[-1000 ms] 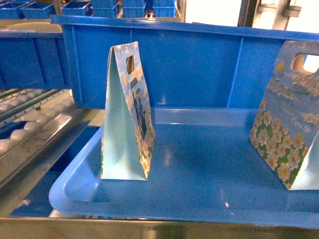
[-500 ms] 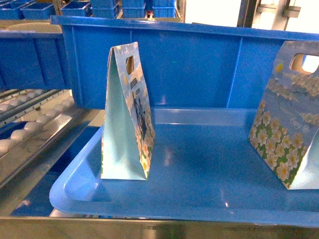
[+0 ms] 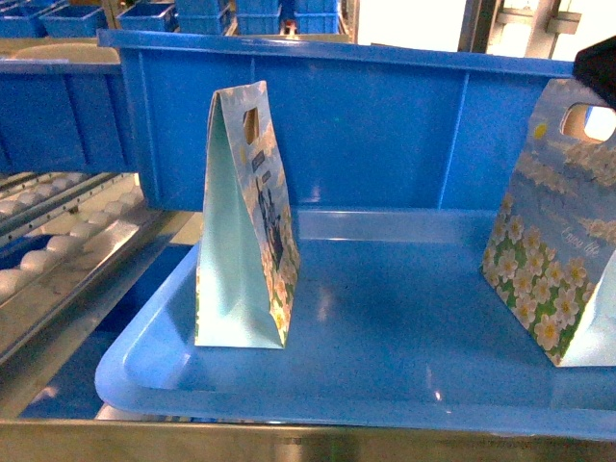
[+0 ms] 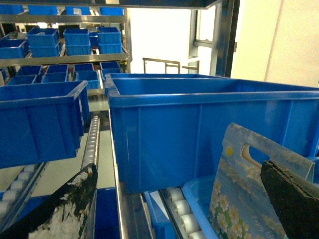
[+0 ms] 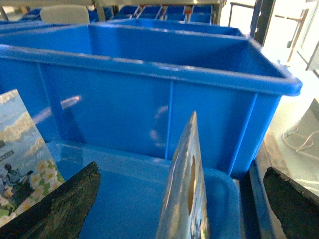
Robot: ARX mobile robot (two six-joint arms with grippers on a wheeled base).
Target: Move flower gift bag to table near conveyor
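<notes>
Currently right end effector spread around right gift bag.
Both bags upright in blue tray; left end effector spread.

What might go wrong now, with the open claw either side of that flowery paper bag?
The flower-printed paper gift bag stands free, edge-on between the open fingers of the right gripper; a skewed squeeze may tip or crumple it. The tall blue plastic bin rises close behind, so the bag might catch its rim when lifted out of the shallow blue tray.
</notes>
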